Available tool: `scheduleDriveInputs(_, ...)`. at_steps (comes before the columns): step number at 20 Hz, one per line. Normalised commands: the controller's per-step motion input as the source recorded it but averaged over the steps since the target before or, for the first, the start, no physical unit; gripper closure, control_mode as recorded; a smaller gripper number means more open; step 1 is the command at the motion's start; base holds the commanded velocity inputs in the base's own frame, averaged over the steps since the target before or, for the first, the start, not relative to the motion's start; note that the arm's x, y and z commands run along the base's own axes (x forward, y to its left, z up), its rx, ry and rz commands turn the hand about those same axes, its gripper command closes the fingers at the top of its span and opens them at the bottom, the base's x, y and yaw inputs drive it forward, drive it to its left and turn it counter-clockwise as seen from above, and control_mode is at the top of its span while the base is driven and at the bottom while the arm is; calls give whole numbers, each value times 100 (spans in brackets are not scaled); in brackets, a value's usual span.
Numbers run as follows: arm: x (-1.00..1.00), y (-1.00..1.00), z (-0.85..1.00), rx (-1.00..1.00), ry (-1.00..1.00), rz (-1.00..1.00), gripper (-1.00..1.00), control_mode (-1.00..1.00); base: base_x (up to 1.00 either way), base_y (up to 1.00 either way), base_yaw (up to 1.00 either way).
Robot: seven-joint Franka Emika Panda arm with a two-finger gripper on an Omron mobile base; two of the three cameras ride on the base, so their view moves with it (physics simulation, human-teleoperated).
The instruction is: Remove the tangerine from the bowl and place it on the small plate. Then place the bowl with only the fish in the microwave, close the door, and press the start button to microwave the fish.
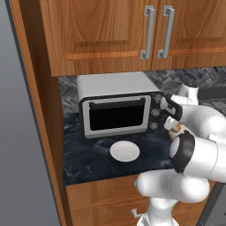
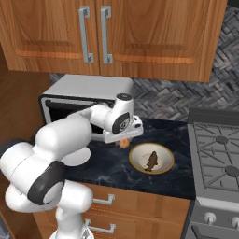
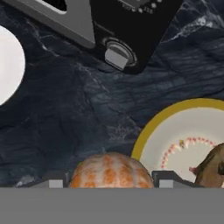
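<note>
In the left base view, the gripper [image 1: 175, 128] is hanging above the dark counter [image 1: 88, 154], right of the plate [image 1: 125, 151], with the tangerine [image 1: 176, 128] showing at its tip.

In the right base view, the tangerine [image 2: 123, 143] is sitting under the gripper [image 2: 124, 140], just left of the bowl [image 2: 151, 158], which is holding the fish [image 2: 151, 161].

In the hand view, the tangerine [image 3: 110, 171] is sitting between the two fingertips [image 3: 54, 181], the jaws closing against its sides. The bowl [image 3: 183, 135] is lying right, the plate [image 3: 8, 65] left.
</note>
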Motion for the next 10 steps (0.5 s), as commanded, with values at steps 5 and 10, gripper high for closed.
scheduleDriveInputs(5,-21,100,4,-5,0,-6,100,-100,0,0,0)
scheduleDriveInputs(10,0,100,-2,-10,10,-8,100,-100,0,0,0)
